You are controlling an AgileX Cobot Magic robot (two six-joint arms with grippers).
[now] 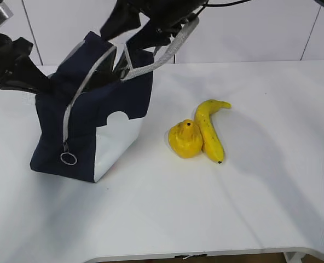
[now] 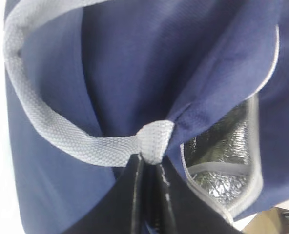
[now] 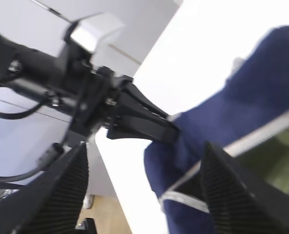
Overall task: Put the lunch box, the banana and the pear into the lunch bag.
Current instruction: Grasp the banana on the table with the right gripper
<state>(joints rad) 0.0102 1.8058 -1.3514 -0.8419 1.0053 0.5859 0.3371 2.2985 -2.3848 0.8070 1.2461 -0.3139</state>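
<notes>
One lunch bag [image 1: 91, 123], one banana [image 1: 210, 129] and one pear [image 1: 186, 139] are on the white table [image 1: 249, 208]; the lunch box cannot be seen in any view. The bag is boxy navy fabric with a white panel on its near side, a grey zipper running down the corner to a ring pull [image 1: 68, 158], and woven grey webbing handles [image 2: 61, 136]. Its mouth gapes, showing crinkled silver foil lining [image 2: 222, 161]. The banana is long, curved and yellow with dark tips. The pear is squat, bumpy and yellow-orange, and it touches the banana's left side. Both fruits lie to the right of the bag, apart from it.

The left gripper [image 2: 149, 170] reaches in from the left, its black fingers pressed together on the bag's edge where the handle is stitched. The right gripper [image 3: 144, 190] comes down from above over the bag's open top, its ribbed fingers [image 3: 232, 195] spread wide with nothing between them.
</notes>
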